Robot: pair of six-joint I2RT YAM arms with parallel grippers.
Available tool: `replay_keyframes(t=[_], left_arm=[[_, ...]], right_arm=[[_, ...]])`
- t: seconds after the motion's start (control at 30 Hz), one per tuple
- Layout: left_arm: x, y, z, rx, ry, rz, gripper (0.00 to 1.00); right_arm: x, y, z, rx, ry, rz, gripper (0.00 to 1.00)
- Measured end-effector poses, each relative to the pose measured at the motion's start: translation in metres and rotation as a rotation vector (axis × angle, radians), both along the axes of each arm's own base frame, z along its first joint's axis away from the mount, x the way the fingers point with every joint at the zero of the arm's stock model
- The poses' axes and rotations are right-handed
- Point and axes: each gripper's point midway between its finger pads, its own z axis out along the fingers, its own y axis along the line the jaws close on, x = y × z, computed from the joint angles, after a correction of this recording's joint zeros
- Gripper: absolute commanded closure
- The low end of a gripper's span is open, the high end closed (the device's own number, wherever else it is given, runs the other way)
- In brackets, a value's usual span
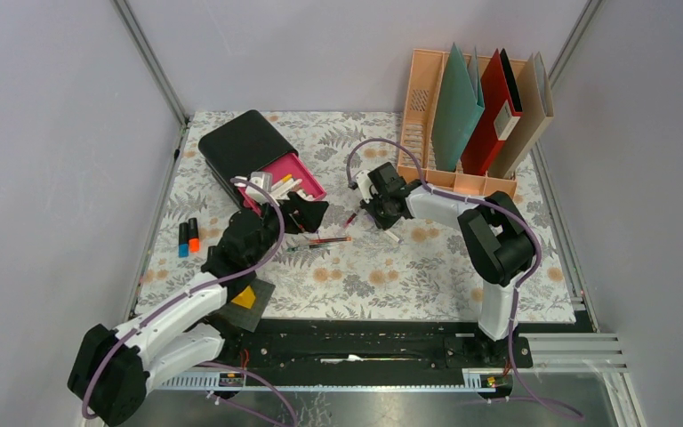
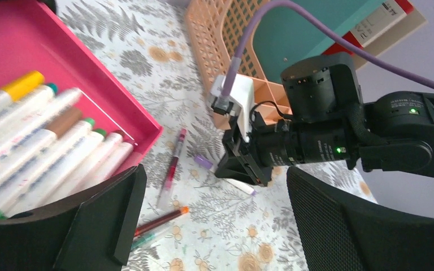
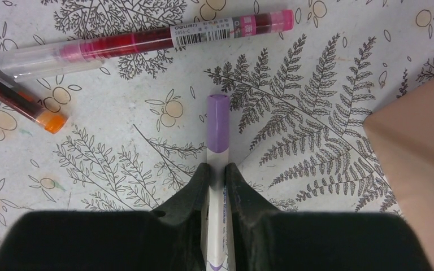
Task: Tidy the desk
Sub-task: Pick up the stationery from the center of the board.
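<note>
Right jaws clamped mid-barrel on the purple-capped marker point(image 3: 217, 141), lying flat on the table point(image 3: 316, 68) under the right arm beside the red pen point(image 3: 147, 39), probably bound for the pink drawer point(image 2: 28, 34); left jaws wide apart, empty, just beside that drawer.

The black right gripper point(image 2: 238, 172) sits over a white purple-capped marker point(image 2: 203, 162) on the fern-print cloth worktop point(image 2: 135, 56), near a clear red pen point(image 2: 171, 166) and a pink plastic drawer point(image 2: 11, 39) of white markers point(image 2: 51, 147).
</note>
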Motion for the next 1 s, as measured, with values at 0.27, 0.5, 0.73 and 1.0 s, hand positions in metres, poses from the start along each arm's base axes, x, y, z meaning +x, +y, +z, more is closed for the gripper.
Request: replay_keyframes(t=[0.27, 0.5, 0.73, 1.0], left_arm=[[-0.002, -0.023, -0.034, -0.123, 0.128, -0.143, 0.01], [-0.016, -0.048, -0.04, -0.25, 0.186, -0.292, 0.01], [-0.022, -0.065, -0.039, -0.35, 0.218, -0.376, 0.01], [-0.041, -0.098, -0.045, -0.408, 0.245, -0.48, 0.01]], right_arm=[[-0.006, 0.006, 0.001, 0.041, 0.03, 0.022, 1.0], [-0.014, 0.014, 0.022, 0.18, 0.085, 0.036, 1.0], [-0.011, 0.014, 0.062, 0.369, 0.093, 0.019, 1.0], [-0.01, 0.013, 0.101, 0.675, 0.208, -0.053, 1.0]])
